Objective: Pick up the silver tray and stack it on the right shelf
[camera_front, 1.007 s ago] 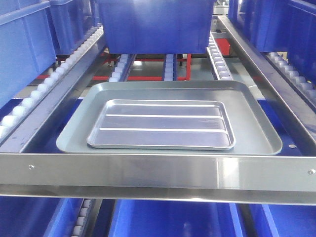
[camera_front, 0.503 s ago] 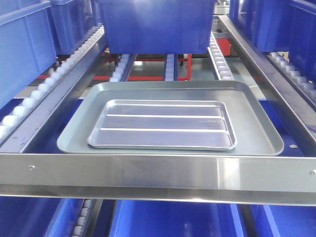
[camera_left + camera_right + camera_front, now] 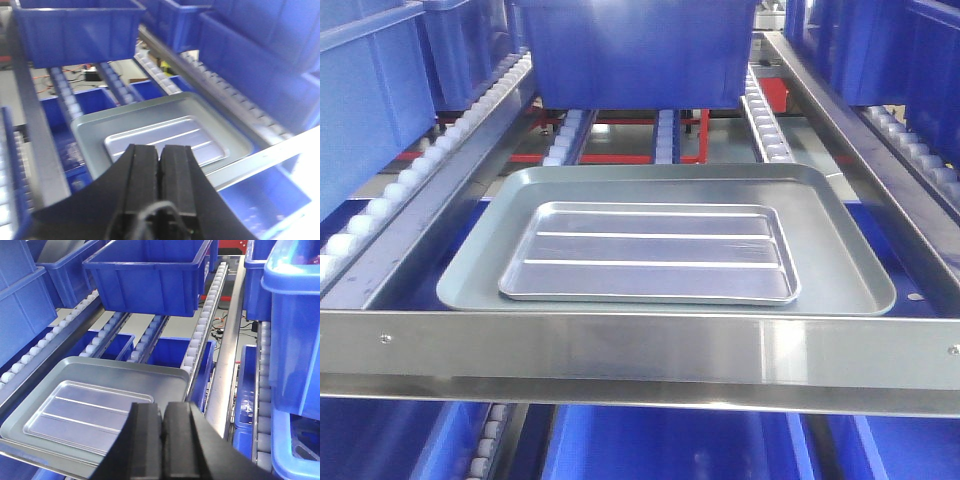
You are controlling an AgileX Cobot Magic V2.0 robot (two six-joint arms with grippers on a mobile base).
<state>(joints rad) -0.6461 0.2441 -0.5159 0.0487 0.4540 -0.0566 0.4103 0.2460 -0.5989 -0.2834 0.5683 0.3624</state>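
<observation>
Barely anything has shifted since a second ago: both trays have crept slightly rightward in the front view. The silver tray point(image 3: 649, 252) lies nested inside the larger tray point(image 3: 850, 255), mid-frame, both resting on the middle shelf point(image 3: 640, 350) just behind its shiny front bar, which probably stops them sliding down the sloped rollers. My left claw point(image 3: 160, 165) sits bottom centre of its view, pads pressed together, empty. My right claw point(image 3: 162, 427) is likewise together, holding nothing. A blue bin point(image 3: 635, 50) sits further up the rollers.
</observation>
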